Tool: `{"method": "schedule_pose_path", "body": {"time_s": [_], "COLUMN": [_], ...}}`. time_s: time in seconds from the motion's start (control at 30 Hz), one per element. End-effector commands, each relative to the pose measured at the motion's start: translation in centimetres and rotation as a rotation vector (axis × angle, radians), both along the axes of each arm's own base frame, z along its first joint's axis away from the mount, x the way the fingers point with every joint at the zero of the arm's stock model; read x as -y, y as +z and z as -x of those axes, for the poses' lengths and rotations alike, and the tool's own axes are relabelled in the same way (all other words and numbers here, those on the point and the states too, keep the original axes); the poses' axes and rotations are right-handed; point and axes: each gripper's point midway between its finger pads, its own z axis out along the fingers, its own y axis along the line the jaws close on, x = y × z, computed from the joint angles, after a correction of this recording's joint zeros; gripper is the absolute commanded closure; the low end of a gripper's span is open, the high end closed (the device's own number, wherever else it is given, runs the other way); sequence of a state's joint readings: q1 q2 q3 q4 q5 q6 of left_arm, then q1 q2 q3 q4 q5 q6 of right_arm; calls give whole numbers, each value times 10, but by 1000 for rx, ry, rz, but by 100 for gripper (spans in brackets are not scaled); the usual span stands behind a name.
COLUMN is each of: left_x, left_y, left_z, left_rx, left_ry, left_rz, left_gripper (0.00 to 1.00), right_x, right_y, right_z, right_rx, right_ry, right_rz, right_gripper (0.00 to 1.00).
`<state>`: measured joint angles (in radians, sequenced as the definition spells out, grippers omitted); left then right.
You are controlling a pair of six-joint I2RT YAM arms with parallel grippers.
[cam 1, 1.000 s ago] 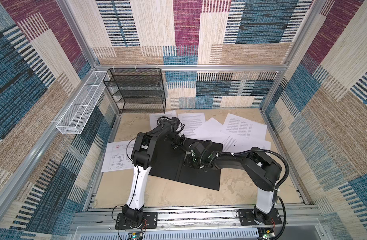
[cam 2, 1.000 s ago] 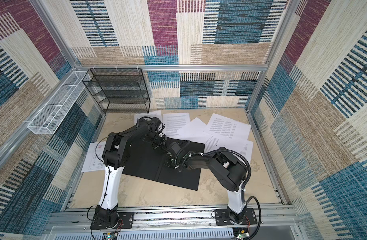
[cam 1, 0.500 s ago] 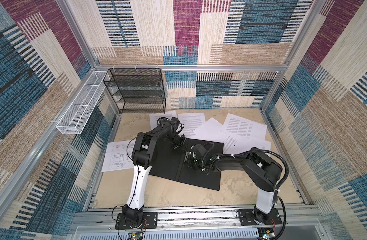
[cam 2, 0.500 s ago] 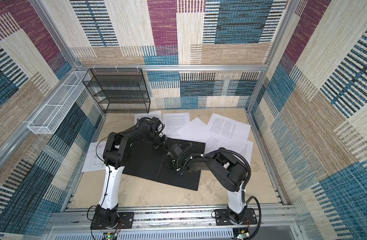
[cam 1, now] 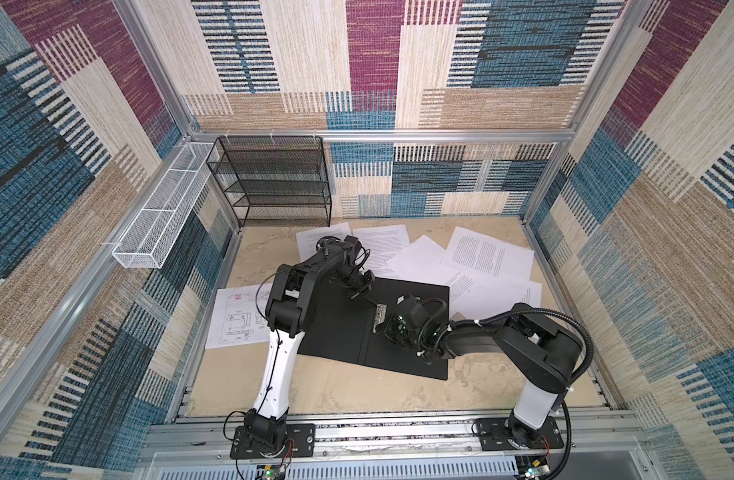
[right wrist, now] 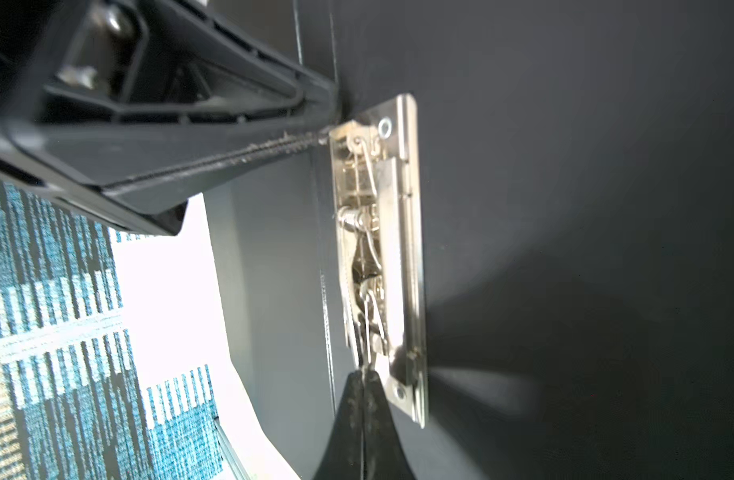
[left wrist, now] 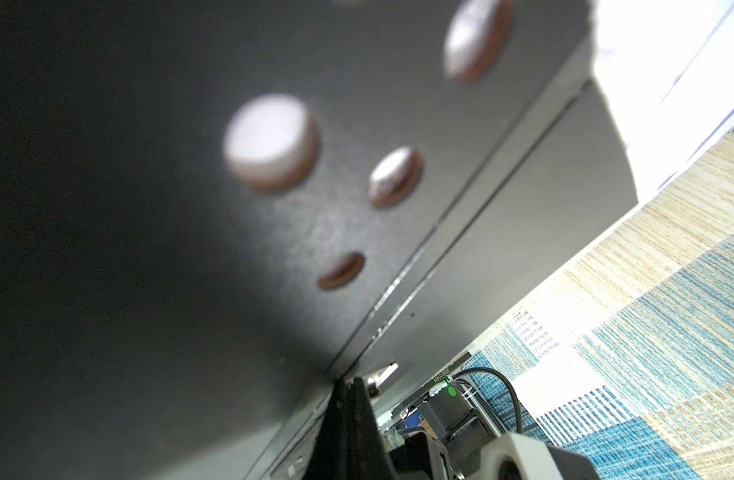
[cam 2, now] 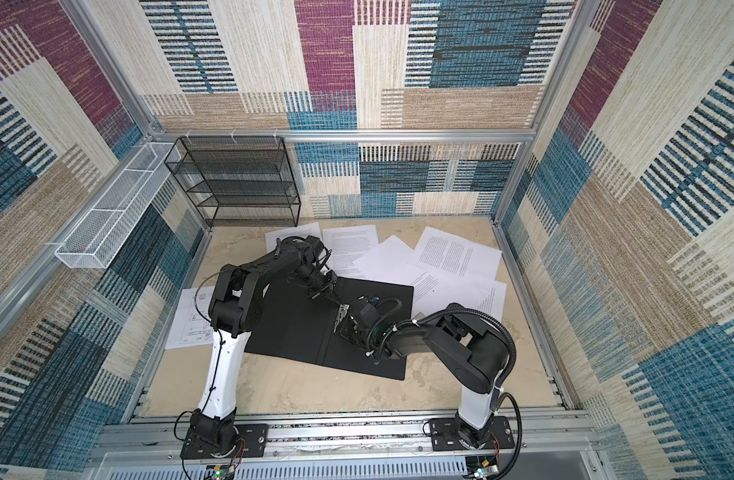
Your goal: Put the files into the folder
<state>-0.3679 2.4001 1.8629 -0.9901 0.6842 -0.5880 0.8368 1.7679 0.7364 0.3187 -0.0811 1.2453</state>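
Left hand [right wrist: 324,133], right hand [right wrist: 362,382]: pressed together at clip [right wrist: 382,249] | folder [cam 1: 336,328] open | files [cam 1: 486,253] outside

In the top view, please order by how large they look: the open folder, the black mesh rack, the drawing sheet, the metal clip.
1. Open folder and black mesh rack: about alike, not ranked.
2. Drawing sheet, partly hidden.
3. Metal clip.

Print on the files [cam 1: 488,253] illegibly small
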Motion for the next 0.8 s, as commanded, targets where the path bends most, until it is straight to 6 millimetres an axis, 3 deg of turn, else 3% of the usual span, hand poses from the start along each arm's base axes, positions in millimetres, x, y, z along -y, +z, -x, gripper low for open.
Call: {"method": "schedule_pose_path", "body": {"time_s": [0.0, 0.17, 0.3, 0.37, 0.43, 0.57, 0.77], "left_x": [-56, -48, -30, -19, -7, 14, 15], "left_y": [-55, -51, -27, -10, 8, 38, 89], "left_z": [4, 2, -9, -16, -21, -32, -46], "left_rx": [-3, -5, 37, 55, 66, 77, 158], "left_ry": [-4, -6, -5, 2, 15, 42, 93], "left_rz": [-343, -298, -203, -134, -62, 74, 184], "left_gripper": [97, 97, 95, 90, 78, 70, 61], "right_x": [36, 25, 13, 8, 8, 11, 18], "right_y": [-25, 2, 25, 31, 35, 45, 60], "right_z": [10, 0, -8, -10, -11, -11, -1], "right_rx": [-68, 19, 90, 106, 120, 144, 208], "right_ry": [-58, -16, 41, 61, 69, 77, 122], "right_rz": [190, 165, 150, 144, 144, 135, 118], "right_gripper": [100, 100, 99, 83, 76, 62, 40]}}
